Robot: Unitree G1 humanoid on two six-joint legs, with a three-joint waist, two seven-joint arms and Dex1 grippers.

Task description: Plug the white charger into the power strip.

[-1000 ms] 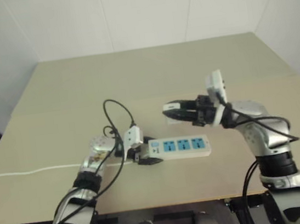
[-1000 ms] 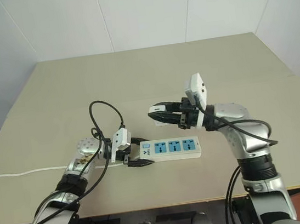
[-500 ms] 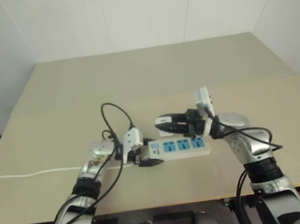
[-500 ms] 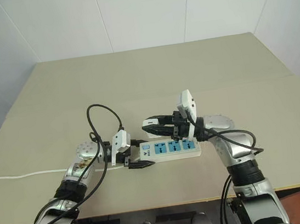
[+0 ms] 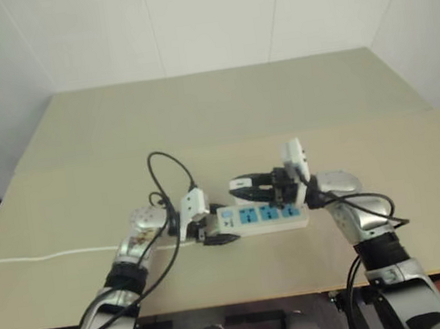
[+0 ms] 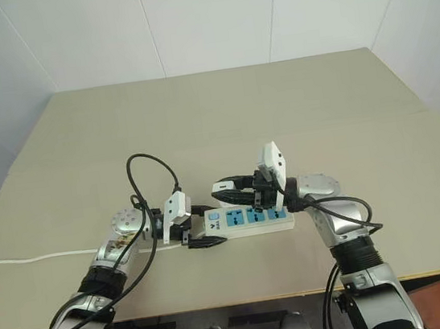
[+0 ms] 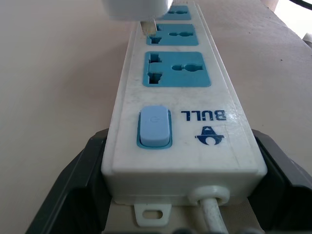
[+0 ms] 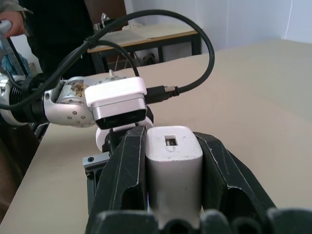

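The power strip (image 5: 271,216) lies flat on the beige table, a long white bar with three blue sockets and a blue switch (image 7: 155,126). My left gripper (image 5: 217,234) is shut on its switch end, with black fingers (image 7: 78,185) pressed against both sides. The white charger (image 8: 174,161) sits in my right gripper (image 5: 243,186), which is shut on it and reaches in level from the right. It hangs just above the strip. In the left wrist view the charger (image 7: 136,7) has a metal prong (image 7: 147,25) right at the middle socket (image 7: 175,35).
The strip's white cord (image 5: 45,255) runs left across the table to its edge. A black cable (image 5: 168,167) loops up behind my left wrist. A person (image 8: 48,29) and another table (image 8: 146,34) show beyond the table's left side.
My right gripper has come down and to the left with the charger, from above the strip's far side to just over its sockets. The left gripper and the strip have stayed put.
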